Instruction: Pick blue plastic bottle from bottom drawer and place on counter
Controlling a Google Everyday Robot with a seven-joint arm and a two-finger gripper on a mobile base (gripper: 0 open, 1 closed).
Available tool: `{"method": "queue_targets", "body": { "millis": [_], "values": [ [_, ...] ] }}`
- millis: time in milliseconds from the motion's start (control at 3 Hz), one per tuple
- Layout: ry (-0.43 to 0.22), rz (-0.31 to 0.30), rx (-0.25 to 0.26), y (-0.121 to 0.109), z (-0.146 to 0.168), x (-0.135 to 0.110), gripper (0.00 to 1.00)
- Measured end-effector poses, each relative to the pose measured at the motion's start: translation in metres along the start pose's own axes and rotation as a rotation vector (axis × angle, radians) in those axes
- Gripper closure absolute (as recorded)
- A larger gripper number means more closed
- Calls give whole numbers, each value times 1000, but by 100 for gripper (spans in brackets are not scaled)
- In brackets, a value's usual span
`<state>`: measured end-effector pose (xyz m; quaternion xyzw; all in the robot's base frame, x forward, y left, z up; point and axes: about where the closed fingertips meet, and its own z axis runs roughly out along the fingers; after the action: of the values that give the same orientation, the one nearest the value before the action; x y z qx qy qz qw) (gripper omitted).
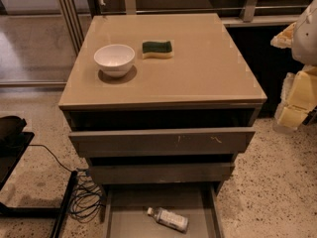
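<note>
My gripper is at the right edge, beside the counter; it's open. Blue plastic bottle: clear, bluish tint, white cap, white label, lying on its side in the open bottom drawer, cap pointing left.

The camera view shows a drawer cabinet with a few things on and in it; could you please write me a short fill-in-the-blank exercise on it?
1. The blue plastic bottle lies on its ____ in the bottom drawer.
2. The bowl on the counter, beside the sponge, is ____ in colour.
3. The gripper is at the ____ edge of the view, well apart from the bottle.

Missing words: side; white; right.
</note>
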<state>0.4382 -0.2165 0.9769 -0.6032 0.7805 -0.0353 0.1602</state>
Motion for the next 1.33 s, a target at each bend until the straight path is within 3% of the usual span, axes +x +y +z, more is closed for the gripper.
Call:
{"method": "queue_targets", "body": {
  "millis": [667,1000,1333],
  "values": [
    [-7,23,-29,9,18,2,0],
    [-72,36,-87,28,65,6,0],
    [-167,42,-98,55,109,18,0]
  ]
}}
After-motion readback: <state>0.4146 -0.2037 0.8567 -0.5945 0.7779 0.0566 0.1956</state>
